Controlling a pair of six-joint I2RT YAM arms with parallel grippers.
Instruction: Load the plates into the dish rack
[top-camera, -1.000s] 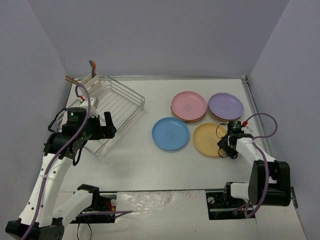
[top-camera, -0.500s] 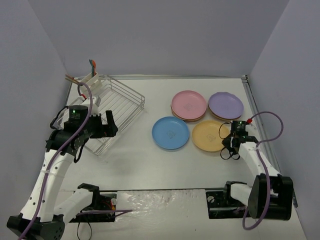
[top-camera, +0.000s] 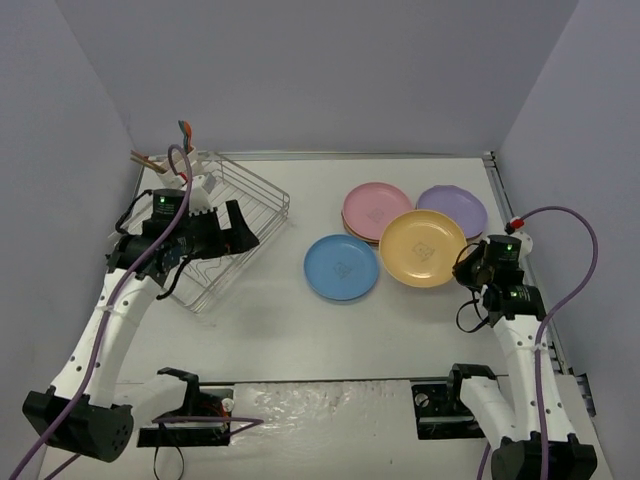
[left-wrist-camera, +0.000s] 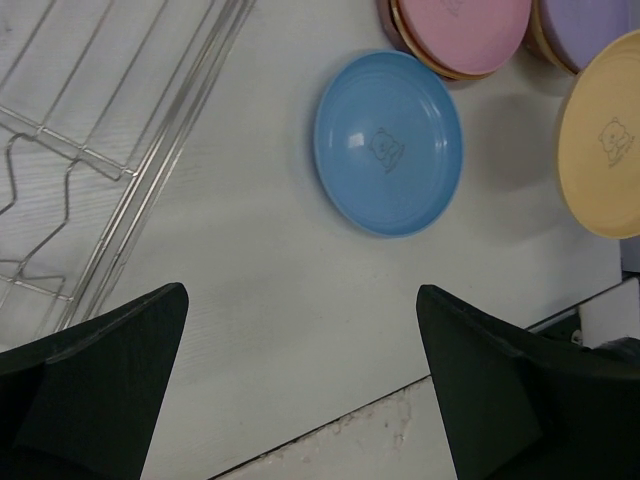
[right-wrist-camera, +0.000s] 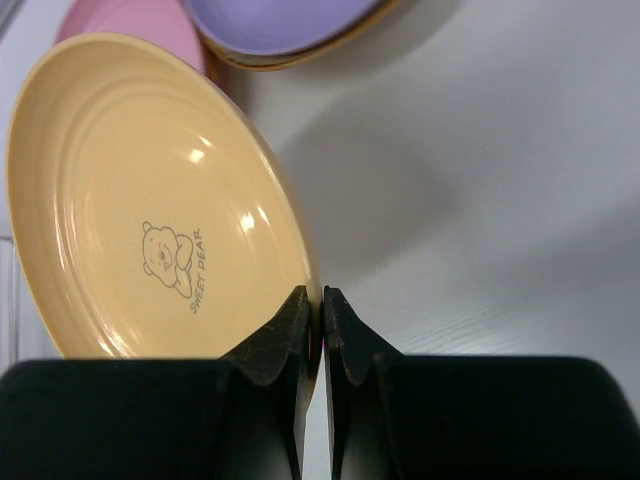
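My right gripper (top-camera: 468, 266) (right-wrist-camera: 322, 300) is shut on the near-right rim of the yellow plate (top-camera: 423, 248) (right-wrist-camera: 150, 200). The plate is lifted off the table and tilted. It overlaps the pink plate (top-camera: 377, 208) (left-wrist-camera: 465, 30) and the purple plate (top-camera: 455, 207) (right-wrist-camera: 270, 25) behind it. The blue plate (top-camera: 341, 267) (left-wrist-camera: 388, 143) lies flat on the table to the left. The wire dish rack (top-camera: 262, 186) (left-wrist-camera: 160, 160) stands at the back left. My left gripper (top-camera: 236, 226) (left-wrist-camera: 300, 290) hangs open and empty over the rack's right edge.
A white caddy (top-camera: 186, 160) with utensils is clipped to the rack's far corner. The pink and purple plates each rest on another plate whose tan edge shows. Walls close in the table on the left, back and right.
My right gripper has shut on the yellow plate's rim and raised it from the table, tilting it up and back. My left arm has swung right, over the rack.
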